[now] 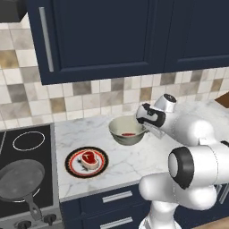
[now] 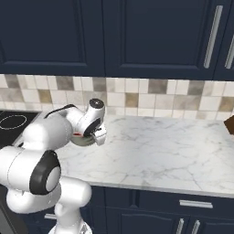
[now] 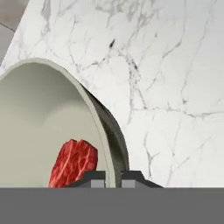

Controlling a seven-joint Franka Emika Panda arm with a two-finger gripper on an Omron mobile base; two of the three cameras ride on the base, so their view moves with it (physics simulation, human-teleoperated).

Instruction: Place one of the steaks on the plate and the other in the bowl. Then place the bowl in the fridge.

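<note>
- The gripper (image 3: 113, 178) is pinched narrow on the rim of the bowl (image 3: 39, 118), one finger inside the wall and one outside.
- From the left base view the gripper (image 1: 146, 129) meets the bowl's (image 1: 126, 129) right edge.
- The bowl sits upright on the marble counter (image 1: 134, 156), cream inside, grey-olive outside, with one steak (image 3: 73, 161) lying in its bottom.
- The other steak (image 1: 89, 159) rests on the plate (image 1: 86, 162), just left of the bowl, beside the stove (image 1: 27, 179).
</note>
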